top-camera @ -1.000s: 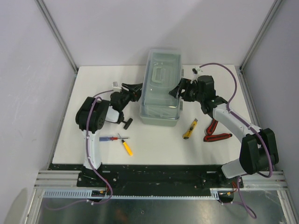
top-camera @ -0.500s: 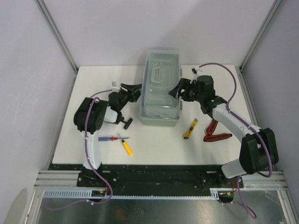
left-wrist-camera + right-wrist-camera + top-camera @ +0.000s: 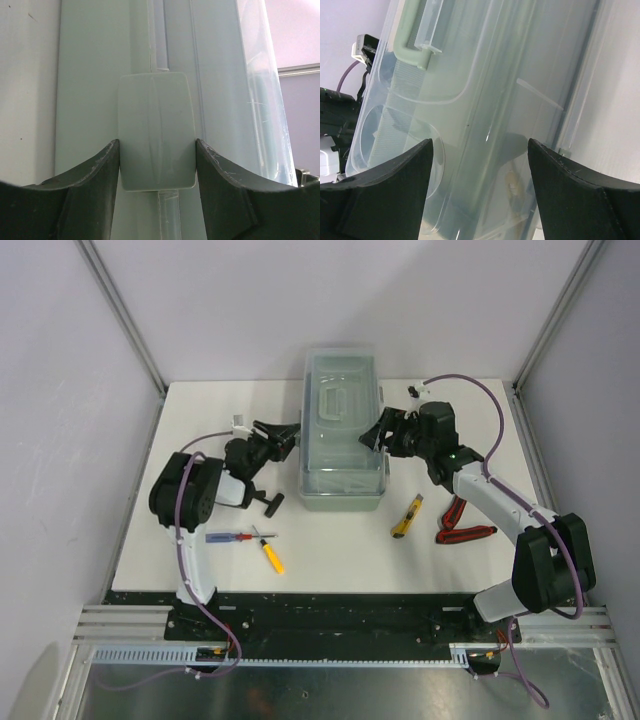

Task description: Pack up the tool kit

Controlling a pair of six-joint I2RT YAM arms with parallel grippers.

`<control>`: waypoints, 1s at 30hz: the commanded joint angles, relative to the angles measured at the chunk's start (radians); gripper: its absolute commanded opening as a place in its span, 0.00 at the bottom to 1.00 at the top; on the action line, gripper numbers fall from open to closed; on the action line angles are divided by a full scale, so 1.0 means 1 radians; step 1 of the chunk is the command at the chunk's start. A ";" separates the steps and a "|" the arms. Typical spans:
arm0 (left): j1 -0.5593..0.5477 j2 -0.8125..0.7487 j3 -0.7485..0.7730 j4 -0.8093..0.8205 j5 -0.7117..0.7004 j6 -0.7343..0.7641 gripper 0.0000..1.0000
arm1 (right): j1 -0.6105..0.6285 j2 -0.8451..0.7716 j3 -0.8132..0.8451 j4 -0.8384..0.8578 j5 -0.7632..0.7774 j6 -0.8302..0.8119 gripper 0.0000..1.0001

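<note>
The tool kit (image 3: pixel 342 430), a sage-green box with a clear lid lying closed over it, stands at the table's back middle. My left gripper (image 3: pixel 288 436) is at its left side. In the left wrist view its fingers (image 3: pixel 100 170) press both edges of the box's green latch (image 3: pixel 156 125). My right gripper (image 3: pixel 378 432) is open against the box's right side, with the clear lid (image 3: pixel 470 100) between its jaws. On the table lie a black hammer head (image 3: pixel 268 502), a red-and-blue screwdriver (image 3: pixel 230 537), a yellow screwdriver (image 3: pixel 271 557), a yellow knife (image 3: pixel 407 517) and red pliers (image 3: pixel 463 524).
The white table (image 3: pixel 200 420) is walled by grey panels on the left, back and right. The hammer lies just under my left forearm. The knife and pliers lie under my right arm. The arm bases stand on the metal rail at the near edge.
The box has shifted and turned slightly to the left. My left gripper has moved left with it, and my right gripper has stayed in place against its right side.
</note>
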 commanded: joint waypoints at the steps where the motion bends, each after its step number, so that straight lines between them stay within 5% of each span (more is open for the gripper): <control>1: -0.040 -0.101 0.000 0.284 0.190 0.142 0.00 | 0.037 0.103 -0.055 -0.209 0.042 -0.070 0.77; 13: -0.042 -0.174 -0.020 0.115 0.172 0.274 0.03 | 0.039 0.110 -0.055 -0.209 0.051 -0.065 0.77; 20: -0.042 -0.207 -0.041 0.067 0.156 0.324 0.52 | 0.041 0.111 -0.055 -0.206 0.056 -0.062 0.77; 27: -0.041 -0.228 -0.110 0.067 0.088 0.354 0.91 | 0.046 0.107 -0.055 -0.205 0.058 -0.061 0.77; 30: -0.040 -0.239 -0.128 0.068 0.071 0.363 0.98 | 0.047 0.105 -0.055 -0.203 0.059 -0.063 0.77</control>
